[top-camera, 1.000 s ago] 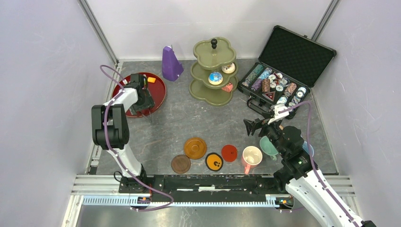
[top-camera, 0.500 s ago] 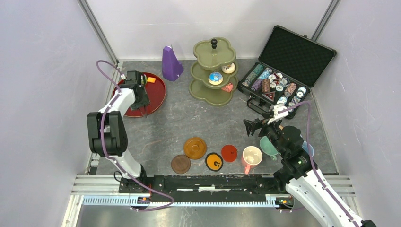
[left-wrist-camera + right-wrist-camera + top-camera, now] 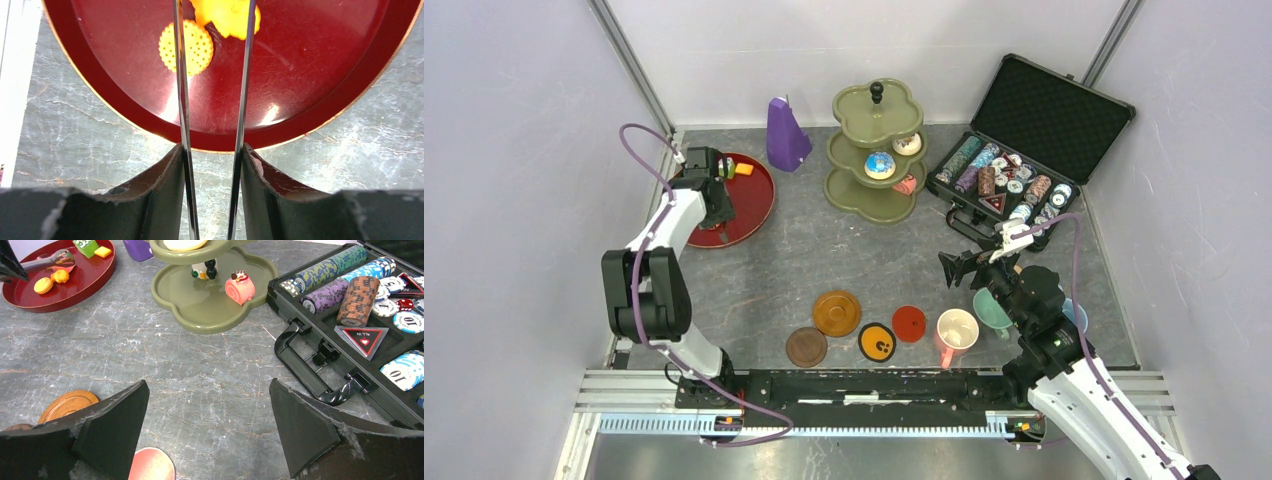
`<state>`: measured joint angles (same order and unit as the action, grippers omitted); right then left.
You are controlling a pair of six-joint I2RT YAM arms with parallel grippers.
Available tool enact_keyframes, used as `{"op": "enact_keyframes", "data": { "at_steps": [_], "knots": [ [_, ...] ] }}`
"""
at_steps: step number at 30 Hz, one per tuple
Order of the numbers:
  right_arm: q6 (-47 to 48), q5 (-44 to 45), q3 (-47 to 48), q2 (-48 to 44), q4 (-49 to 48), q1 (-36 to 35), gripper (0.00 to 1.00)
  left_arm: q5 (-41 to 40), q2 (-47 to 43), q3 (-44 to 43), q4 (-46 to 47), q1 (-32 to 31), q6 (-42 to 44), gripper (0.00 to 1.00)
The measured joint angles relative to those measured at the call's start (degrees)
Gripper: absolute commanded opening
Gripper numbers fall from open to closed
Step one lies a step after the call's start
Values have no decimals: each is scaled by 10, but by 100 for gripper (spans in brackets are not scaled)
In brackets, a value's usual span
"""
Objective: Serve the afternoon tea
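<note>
My left gripper (image 3: 212, 150) is shut on a pair of thin metal tongs (image 3: 182, 95). Their two blades reach out over the red tray (image 3: 320, 115) and pass above an orange pastry (image 3: 227, 15). A round yellow biscuit (image 3: 192, 47) lies on the tray just left of the blades. From above, the left gripper (image 3: 712, 188) hangs over the tray's left half. The olive-green three-tier stand (image 3: 876, 150) holds a few small cakes, among them a pink roll (image 3: 239, 287). My right gripper (image 3: 210, 425) is open over bare table, with nothing between its fingers.
Coasters (image 3: 837, 312) lie in a row near the front, a red one (image 3: 150, 465) under my right gripper. Pink (image 3: 956, 328), teal (image 3: 991, 308) and blue (image 3: 1076, 315) mugs stand by the right arm. An open black chip case (image 3: 1014, 185) and a purple pyramid (image 3: 784, 135) stand behind.
The left gripper has narrowed on the tongs, drawing their blades together, and has risen over the red tray. The right arm has not moved.
</note>
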<state>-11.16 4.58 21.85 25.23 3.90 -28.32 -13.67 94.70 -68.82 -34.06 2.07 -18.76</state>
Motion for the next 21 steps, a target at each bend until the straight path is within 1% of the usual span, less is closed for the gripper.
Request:
{"op": "enact_keyframes", "data": {
  "at_steps": [8, 13, 17, 21],
  "knots": [
    [0, 0, 0, 0, 0, 0, 98, -14, -82, 19, 3, -1, 0, 33],
    [0, 0, 0, 1, 0, 0, 98, -15, -98, 19, 2, -12, 1, 33],
    [0, 0, 0, 4, 0, 0, 98, -14, -125, 19, -3, -52, 2, 34],
    [0, 0, 0, 9, -1, 0, 98, 21, -172, 26, 4, -113, 0, 36]
  ]
}}
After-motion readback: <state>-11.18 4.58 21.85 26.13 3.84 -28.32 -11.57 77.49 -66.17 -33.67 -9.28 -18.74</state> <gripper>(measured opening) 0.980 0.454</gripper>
